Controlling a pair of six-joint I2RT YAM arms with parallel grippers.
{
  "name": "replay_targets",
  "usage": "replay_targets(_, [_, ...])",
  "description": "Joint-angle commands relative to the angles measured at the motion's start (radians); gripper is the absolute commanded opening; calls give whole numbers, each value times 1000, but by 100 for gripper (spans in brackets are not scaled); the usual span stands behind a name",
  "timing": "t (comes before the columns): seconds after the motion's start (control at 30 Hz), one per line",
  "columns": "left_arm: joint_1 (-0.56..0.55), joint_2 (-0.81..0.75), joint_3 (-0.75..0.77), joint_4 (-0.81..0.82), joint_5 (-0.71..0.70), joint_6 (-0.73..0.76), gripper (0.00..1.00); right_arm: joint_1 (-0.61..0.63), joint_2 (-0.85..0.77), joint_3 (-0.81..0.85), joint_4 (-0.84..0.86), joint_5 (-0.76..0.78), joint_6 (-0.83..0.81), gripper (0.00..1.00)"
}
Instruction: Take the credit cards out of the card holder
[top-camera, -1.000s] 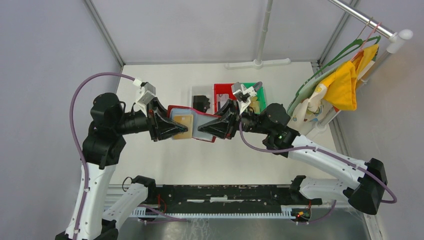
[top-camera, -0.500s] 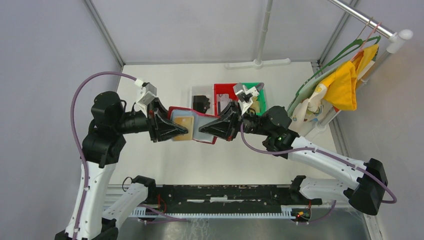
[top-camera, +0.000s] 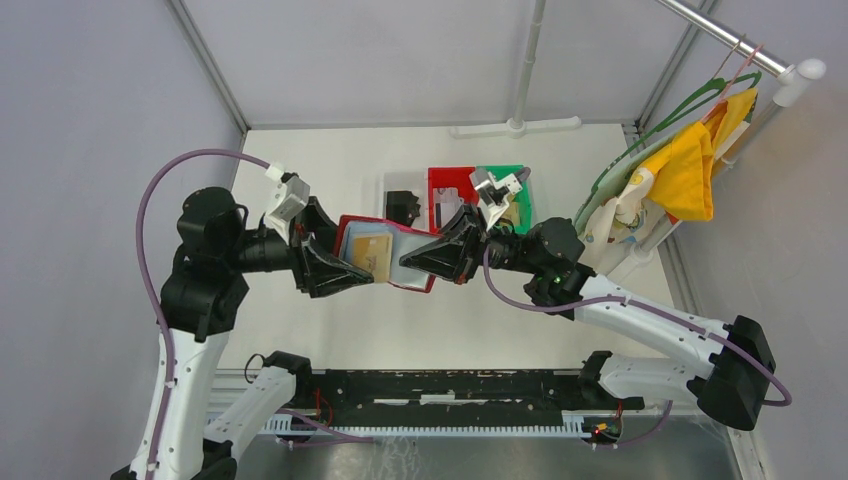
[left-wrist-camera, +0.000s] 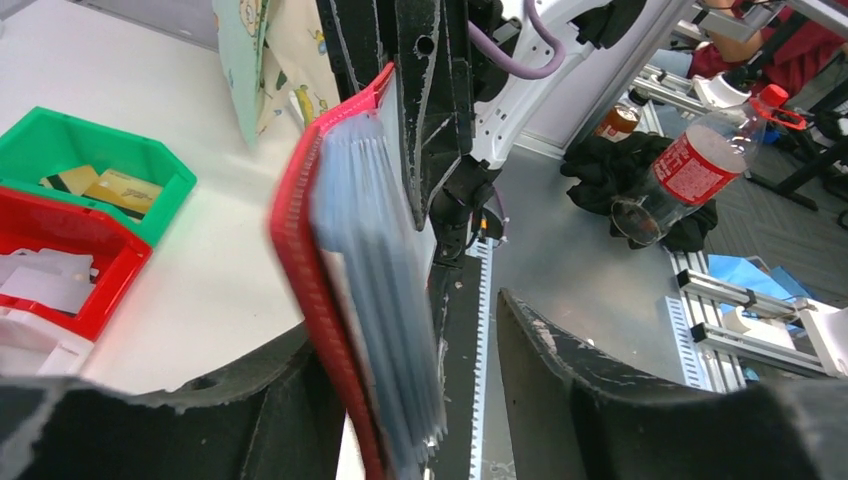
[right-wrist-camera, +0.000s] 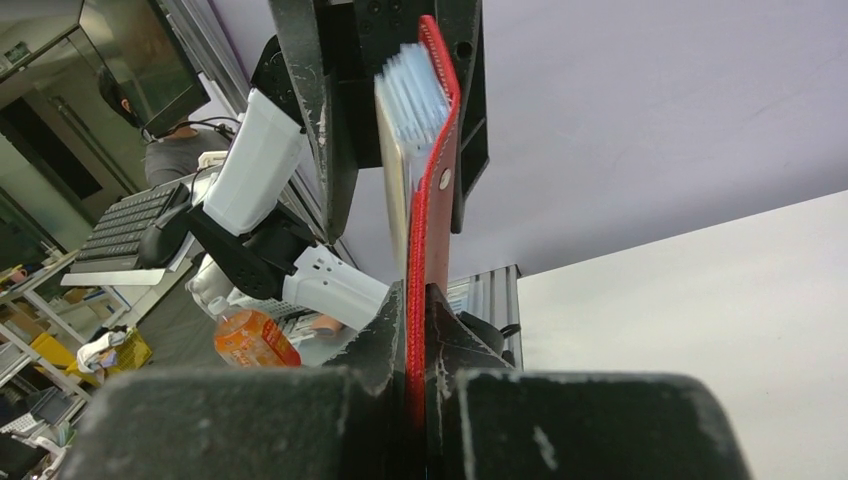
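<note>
Right wrist, fingers (right-wrist-camera: 455, 345) clamping card holder (right-wrist-camera: 437, 200)

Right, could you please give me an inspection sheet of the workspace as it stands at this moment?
Surface: white table, no spills seen.
Job's things: card holder held open between both arms; a tan credit card shows inside it.
Clutter: red bin; green bin holding flat tan pieces; clear tray with a black object.
End effectors: right end effector shut on the card holder's edge; left end effector open around the other side.
Cables: a purple cable loops along each arm, no snag seen.
Surroundings: rail with a yellow cloth at the right.
</note>
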Motion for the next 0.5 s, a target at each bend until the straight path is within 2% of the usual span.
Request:
replay_targets(0.0, [-2, 3, -8, 14, 52, 36, 51, -3, -12, 48, 97, -22, 1, 0])
replay_targets(0.07, [-2, 12, -19, 14, 80, 16, 37, -2, -12, 49, 91, -22, -1, 0])
replay_targets(0.1, [-3, 17, -18, 14, 82, 9, 34, -3, -12, 51, 92, -24, -7, 0])
replay_targets(0.3, [-2, 31, 26, 34, 19, -34, 34, -1, 0, 79, 84, -17, -3, 0])
replay_targets(0.33, [-2, 30, 27, 36, 2, -36, 31, -2, 0, 78, 86, -18, -3, 0])
replay_targets(0.4, [-2, 18, 19, 49, -56, -51, 18, -2, -2, 71, 91, -11, -6, 0])
replay_targets(0.47, [-2, 2, 9, 51, -78, -38, 14, -1, 0, 70, 93, -17, -5, 0])
